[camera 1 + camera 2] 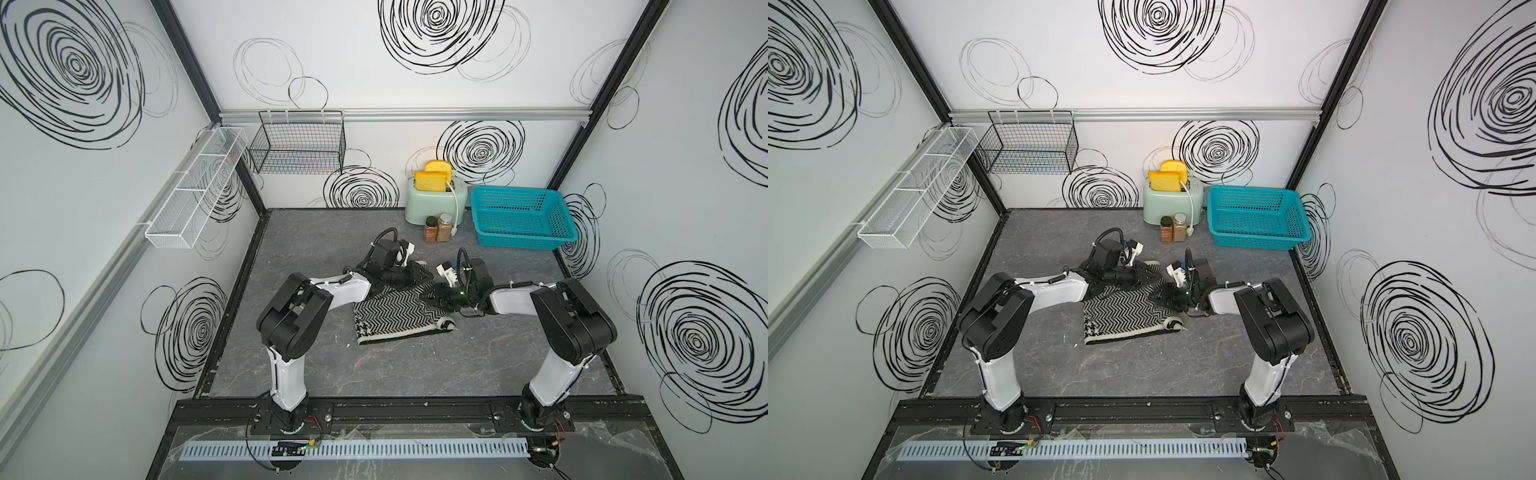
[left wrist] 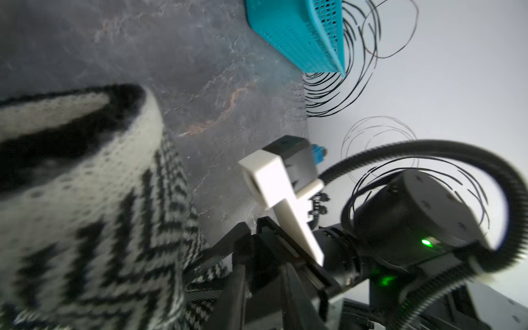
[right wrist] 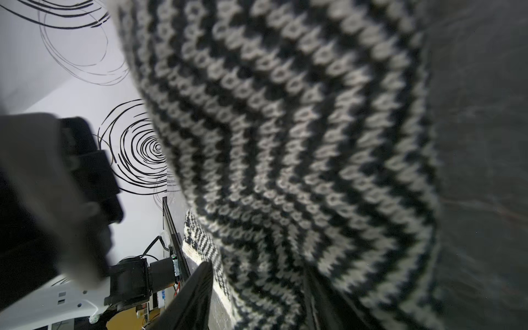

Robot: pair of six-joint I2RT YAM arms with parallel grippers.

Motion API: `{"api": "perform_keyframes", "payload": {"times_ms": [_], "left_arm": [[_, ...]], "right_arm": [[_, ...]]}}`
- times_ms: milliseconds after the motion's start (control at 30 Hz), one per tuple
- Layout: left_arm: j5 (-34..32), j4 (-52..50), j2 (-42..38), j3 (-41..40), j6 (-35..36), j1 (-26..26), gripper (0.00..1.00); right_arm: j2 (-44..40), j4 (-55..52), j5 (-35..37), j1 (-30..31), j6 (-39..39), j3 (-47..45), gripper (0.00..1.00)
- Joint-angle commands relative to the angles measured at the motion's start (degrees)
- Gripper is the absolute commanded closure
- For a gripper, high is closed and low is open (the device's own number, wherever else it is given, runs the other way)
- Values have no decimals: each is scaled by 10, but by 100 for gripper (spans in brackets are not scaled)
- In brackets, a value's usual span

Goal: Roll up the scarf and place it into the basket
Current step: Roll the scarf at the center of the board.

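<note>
The scarf [image 1: 395, 318] [image 1: 1121, 313] lies folded mid-table, herringbone side up, its far end bunched under both grippers. My left gripper [image 1: 422, 276] [image 2: 265, 271] rests low at that far end, jaws narrowly apart, with no cloth seen between them; a raised fold of the scarf [image 2: 85, 200] fills the space beside it. My right gripper [image 1: 430, 297] [image 3: 254, 285] faces it from the right with its jaws wide apart. The scarf [image 3: 285, 143] lies between them, clear of one finger. The teal basket [image 1: 519, 239] [image 2: 300, 34] stands empty at the back right.
A mint toaster [image 1: 434, 199] with yellow slices and two spice jars [image 1: 437, 228] stand just left of the basket. A black wire basket [image 1: 297, 147] and a white mesh rack [image 1: 195, 187] hang on the left walls. The two arms' wrists nearly touch above the scarf.
</note>
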Motion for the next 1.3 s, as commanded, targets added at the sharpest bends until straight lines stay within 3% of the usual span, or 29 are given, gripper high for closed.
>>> {"api": "perform_keyframes", "payload": {"times_ms": [0, 367, 767, 1133, 1267], "left_arm": [[11, 52, 33, 15, -32, 3, 74], [21, 37, 84, 29, -1, 39, 75], [19, 33, 119, 51, 9, 46, 76], [17, 21, 135, 57, 14, 48, 77], [15, 8, 139, 70, 22, 48, 77]], "right_arm": [[-17, -4, 4, -4, 2, -13, 43], [-102, -121, 13, 11, -88, -17, 42], [-96, -142, -13, 52, -94, -24, 49], [-1, -97, -48, 55, -99, -56, 51], [-1, -114, -27, 55, -111, -60, 49]]}}
